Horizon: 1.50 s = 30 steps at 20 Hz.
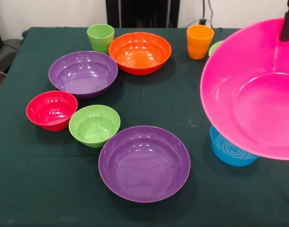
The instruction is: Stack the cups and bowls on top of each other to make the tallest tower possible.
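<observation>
Nearest the camera, a large purple bowl (144, 163) sits upright on the dark green table (40, 198), a little left of centre. To its right and slightly farther back, a small blue bowl (228, 150) rests on the table, partly hidden beneath the lower rim of the huge pink bowl (258, 94). That pink bowl is tilted steeply, its open face turned toward the camera and leftward, and it fills the right side of the front view, running off the right edge.

Behind the near purple bowl, a small lime green bowl (94, 125) stands just beside a small red bowl (51, 110), the two touching or nearly so. Farther back, the second large purple bowl (83, 74) sits close behind them, and a large orange bowl (140, 52) lies to its right, their rims close together.

At the far side, a light green cup (100, 38) stands upright just left of the orange bowl, and an orange cup (199, 41) stands upright to the right. Next to the orange cup, a sliver of another lime green bowl (214, 47) peeks out behind the pink rim.

The claw (288, 24) shows only as a dark piece at the upper right, meeting the pink bowl's top rim; whether it is clamped on that rim I cannot tell.
</observation>
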### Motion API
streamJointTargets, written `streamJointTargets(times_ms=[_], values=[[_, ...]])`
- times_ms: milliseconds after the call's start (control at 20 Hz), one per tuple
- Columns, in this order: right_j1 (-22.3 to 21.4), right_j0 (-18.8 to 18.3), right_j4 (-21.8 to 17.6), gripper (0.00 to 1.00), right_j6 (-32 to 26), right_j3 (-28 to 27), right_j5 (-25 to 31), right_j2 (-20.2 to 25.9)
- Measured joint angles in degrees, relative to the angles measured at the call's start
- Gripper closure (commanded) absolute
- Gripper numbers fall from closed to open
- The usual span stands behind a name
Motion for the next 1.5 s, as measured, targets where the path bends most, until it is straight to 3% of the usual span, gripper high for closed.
streamJointTargets(times_ms=[800,1500], values=[[2.60,1.12,-5.63,1.00,0.00,0.33,-0.50,0.51],[2.72,1.42,-8.03,1.00,0.00,5.26,-5.49,0.53]])
